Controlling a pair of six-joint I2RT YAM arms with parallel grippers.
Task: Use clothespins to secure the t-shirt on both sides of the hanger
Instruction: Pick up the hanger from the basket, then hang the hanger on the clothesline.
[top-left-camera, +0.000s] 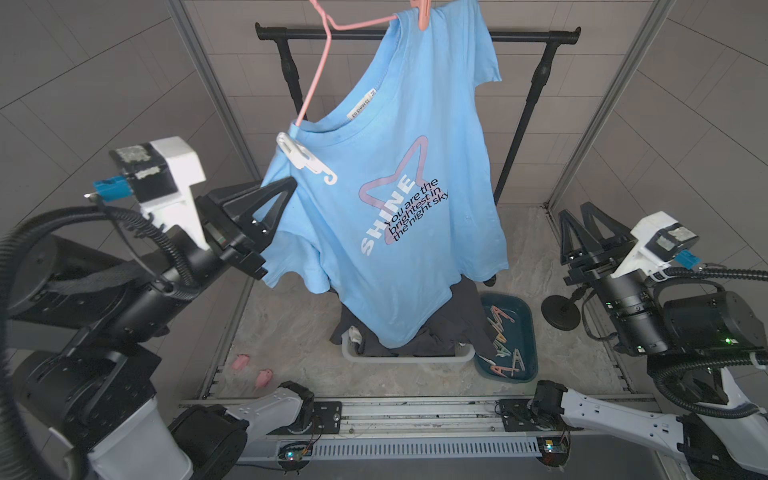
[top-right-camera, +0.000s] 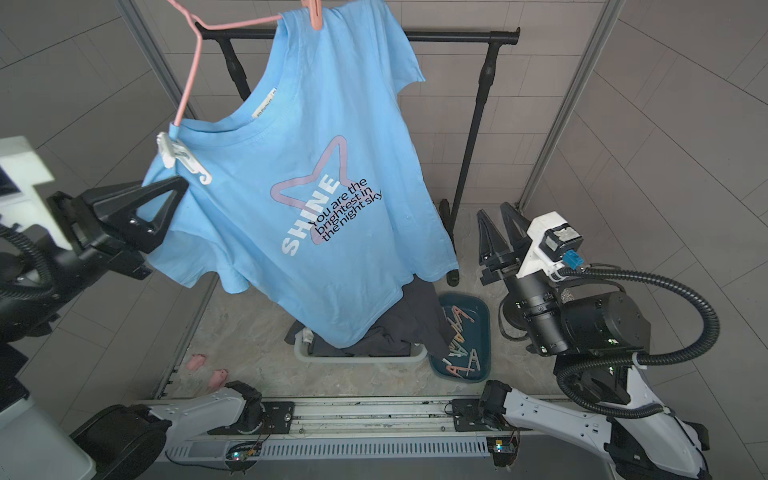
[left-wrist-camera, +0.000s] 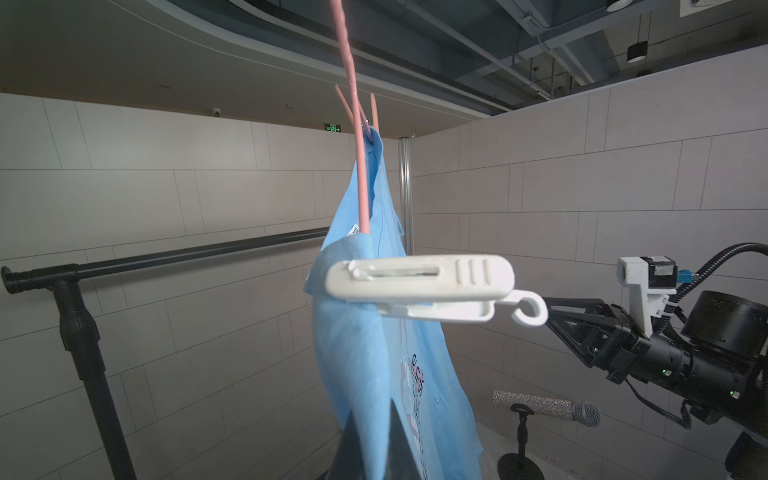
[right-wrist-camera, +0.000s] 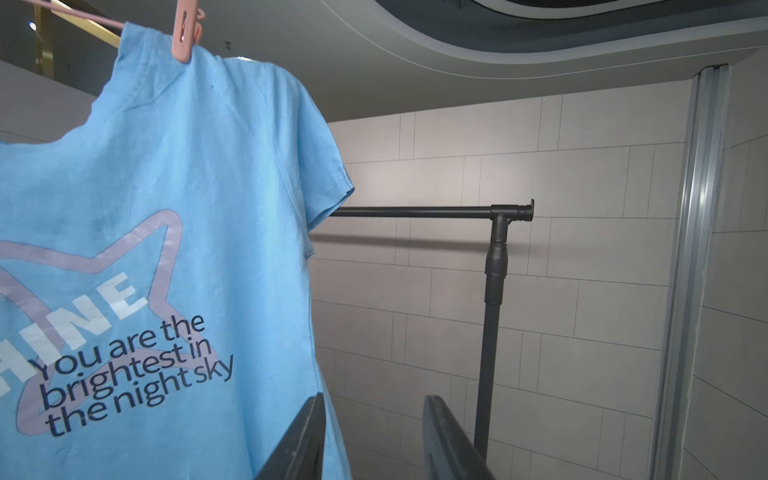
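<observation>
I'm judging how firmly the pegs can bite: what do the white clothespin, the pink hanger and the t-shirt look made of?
The white clothespin looks like moulded plastic, matt, with a ribbed grip and a cast hook. The pink hanger is a thin rod, probably coated wire, given its seemingly twisted neck. The t-shirt seems a soft cotton-like knit: matt, creased, draping.

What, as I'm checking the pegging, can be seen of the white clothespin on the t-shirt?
The white clothespin looks like smooth plastic: a long flat body with a slot, three ribs at its grip end and a small open hook at the tail. Its jaws are shut on the blue t-shirt shoulder where the pink hanger enters the fabric, at the hanger's low end. The left claw is near but apart.
</observation>
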